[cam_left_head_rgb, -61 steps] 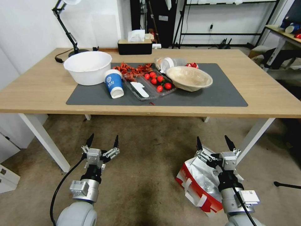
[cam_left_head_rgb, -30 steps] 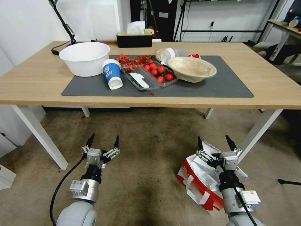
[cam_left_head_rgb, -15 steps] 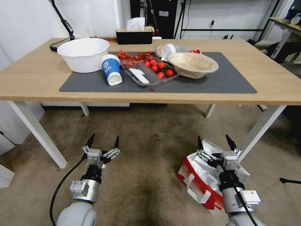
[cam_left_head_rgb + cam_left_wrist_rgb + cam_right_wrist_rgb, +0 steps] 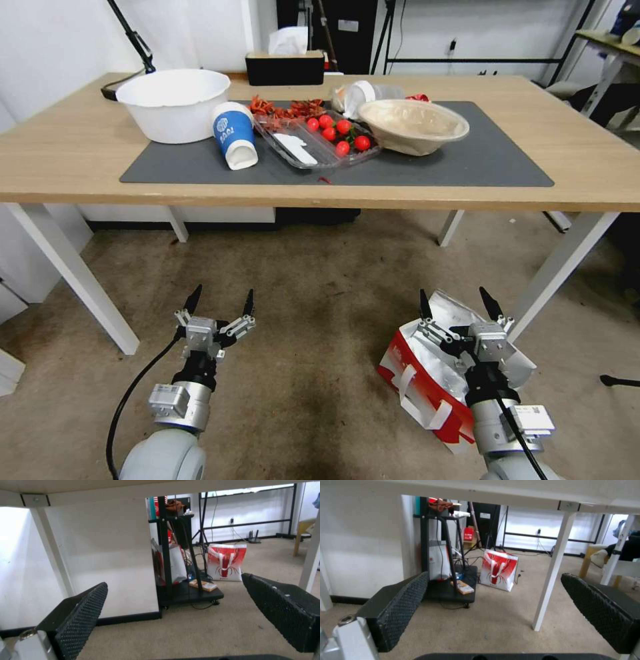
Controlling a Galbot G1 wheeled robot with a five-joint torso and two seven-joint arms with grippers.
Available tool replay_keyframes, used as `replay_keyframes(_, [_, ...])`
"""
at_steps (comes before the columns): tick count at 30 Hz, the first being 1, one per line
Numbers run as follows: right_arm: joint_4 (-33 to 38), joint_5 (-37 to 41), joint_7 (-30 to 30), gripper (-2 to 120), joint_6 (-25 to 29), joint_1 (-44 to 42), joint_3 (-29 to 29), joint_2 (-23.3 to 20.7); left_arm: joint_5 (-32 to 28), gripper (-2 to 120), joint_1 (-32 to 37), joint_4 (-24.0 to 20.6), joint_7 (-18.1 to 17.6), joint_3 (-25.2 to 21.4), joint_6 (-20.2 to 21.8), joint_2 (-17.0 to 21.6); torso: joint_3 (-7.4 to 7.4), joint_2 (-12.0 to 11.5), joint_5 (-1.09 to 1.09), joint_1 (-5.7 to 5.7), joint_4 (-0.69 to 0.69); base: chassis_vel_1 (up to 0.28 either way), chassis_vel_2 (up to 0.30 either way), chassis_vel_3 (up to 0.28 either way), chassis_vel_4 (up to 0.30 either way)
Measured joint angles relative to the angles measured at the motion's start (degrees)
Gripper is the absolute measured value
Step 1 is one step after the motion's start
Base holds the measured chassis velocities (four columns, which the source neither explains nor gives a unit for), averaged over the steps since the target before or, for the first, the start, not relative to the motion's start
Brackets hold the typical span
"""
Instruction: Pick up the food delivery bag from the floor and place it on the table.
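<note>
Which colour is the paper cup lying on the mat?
The paper cup is blue with a white logo; the head view shows it best.

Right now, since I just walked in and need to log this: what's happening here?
Nothing is held. The food delivery bag lies on the floor before the table. The right gripper hangs open above the bag; the left gripper hangs open over bare floor.

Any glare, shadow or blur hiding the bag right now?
Head view: the food delivery bag is sharp, its foil lining bright but readable, the right gripper overlapping it; the floor darkens under the table. Wrist views: soft, window glare behind; the left gripper hangs open.
</note>
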Motion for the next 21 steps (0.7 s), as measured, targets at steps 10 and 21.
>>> replay_keyframes(10, [-0.1,0.0,0.0,100,0.0,0.0,0.1,0.0,0.2,100,0.1,0.0,0.1,0.0,0.0,0.0,-1.60,-2.2,0.00,-0.63,0.00,0.000,0.000,0.000,0.000])
replay_keyframes(21, [-0.3,0.0,0.0,100,-0.1,0.0,0.2,-0.1,0.2,100,0.0,0.2,0.1,0.1,0.0,-0.1,-3.38,-4.7,0.00,-1.31,0.00,0.000,0.000,0.000,0.000])
